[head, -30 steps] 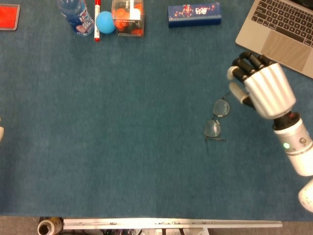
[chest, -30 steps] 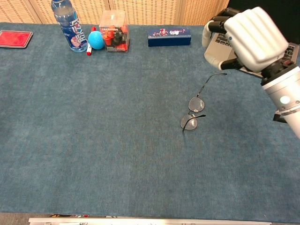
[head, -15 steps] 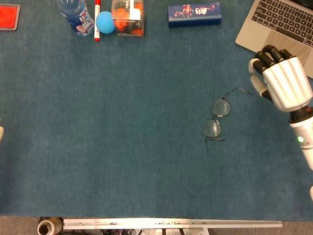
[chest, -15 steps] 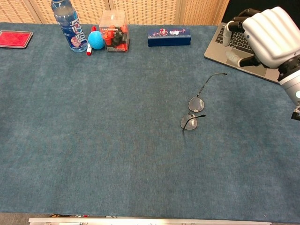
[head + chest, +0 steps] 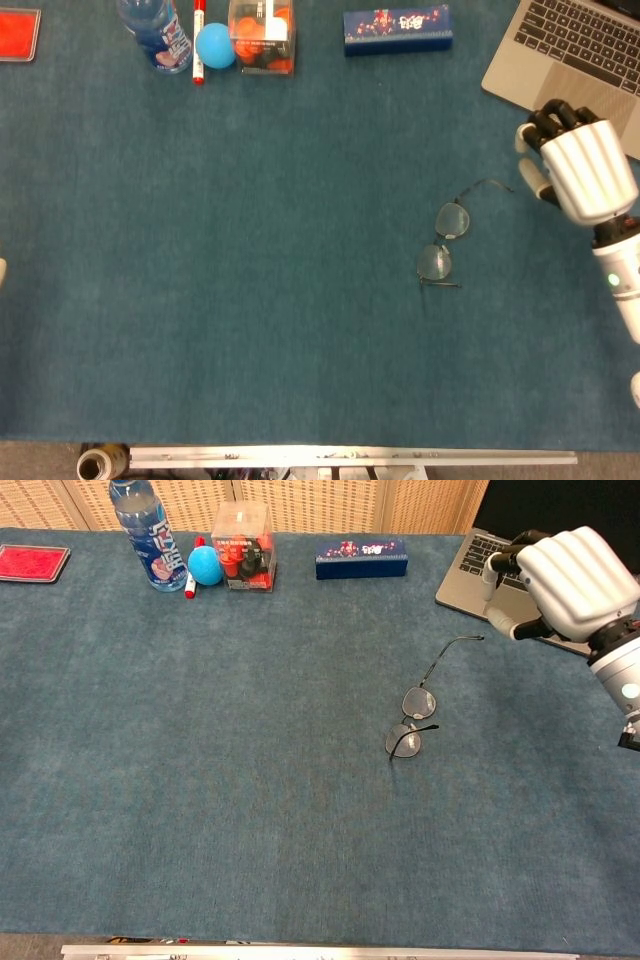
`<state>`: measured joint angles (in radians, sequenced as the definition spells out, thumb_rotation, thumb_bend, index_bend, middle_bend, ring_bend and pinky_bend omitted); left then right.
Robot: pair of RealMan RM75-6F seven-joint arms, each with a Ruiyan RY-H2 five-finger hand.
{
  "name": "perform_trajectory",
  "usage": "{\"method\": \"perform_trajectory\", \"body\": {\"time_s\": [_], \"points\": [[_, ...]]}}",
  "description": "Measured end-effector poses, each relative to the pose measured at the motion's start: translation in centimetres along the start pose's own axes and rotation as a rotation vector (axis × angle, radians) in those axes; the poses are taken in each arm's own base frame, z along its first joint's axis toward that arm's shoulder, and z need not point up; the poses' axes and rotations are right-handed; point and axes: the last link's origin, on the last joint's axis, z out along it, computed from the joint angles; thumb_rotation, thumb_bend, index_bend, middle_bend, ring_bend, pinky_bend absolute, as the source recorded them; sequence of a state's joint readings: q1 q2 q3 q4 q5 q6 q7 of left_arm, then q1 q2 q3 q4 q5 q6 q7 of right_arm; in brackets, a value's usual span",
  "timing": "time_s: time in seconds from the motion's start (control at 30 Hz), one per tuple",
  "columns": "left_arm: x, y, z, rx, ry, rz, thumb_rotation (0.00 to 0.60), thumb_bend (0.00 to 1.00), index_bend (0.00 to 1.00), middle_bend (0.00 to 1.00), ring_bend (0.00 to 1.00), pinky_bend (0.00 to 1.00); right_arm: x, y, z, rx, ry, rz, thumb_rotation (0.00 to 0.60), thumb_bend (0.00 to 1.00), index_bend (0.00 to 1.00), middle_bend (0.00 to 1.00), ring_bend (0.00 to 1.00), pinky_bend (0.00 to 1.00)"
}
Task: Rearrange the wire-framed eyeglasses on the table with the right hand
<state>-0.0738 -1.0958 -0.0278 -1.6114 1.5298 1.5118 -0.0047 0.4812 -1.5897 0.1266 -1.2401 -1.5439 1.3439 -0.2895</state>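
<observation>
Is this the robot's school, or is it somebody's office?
Probably an office or lab desk, though I can't be sure. A laptop sits open at the corner of a blue felt-covered table, and wire-framed eyeglasses lie on it near the robot's right hand. A water bottle stands at the back.

Right hand (image 5: 580, 170) hangs at the far right, white back facing up, dark fingers (image 5: 503, 558) curled forward and holding nothing. Forearm runs off toward the lower right edge. Left hand — perhaps that pale sliver at the left edge, hard to say.
</observation>
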Motion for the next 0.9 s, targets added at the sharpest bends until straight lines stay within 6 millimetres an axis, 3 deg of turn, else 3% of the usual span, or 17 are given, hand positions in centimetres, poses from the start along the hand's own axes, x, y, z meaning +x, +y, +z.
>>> {"method": "perform_trajectory", "body": {"time_s": [0.4, 0.9], "points": [[0.15, -0.09, -0.04, 0.0, 0.002, -0.004, 0.6, 0.28, 0.51, 0.48, 0.31, 0.46, -1.2, -0.61, -0.05, 0.024, 0.019, 0.058, 0.6, 0.18, 0.55, 0.51, 0.34, 0.56], [-0.13, 0.07, -0.01, -0.004, -0.012, 0.005, 0.6, 0.28, 0.51, 0.48, 0.31, 0.46, -0.43, -0.1, -0.04, 0.045, 0.109, 0.074, 0.6, 0.22, 0.55, 0.51, 0.34, 0.56]]}}
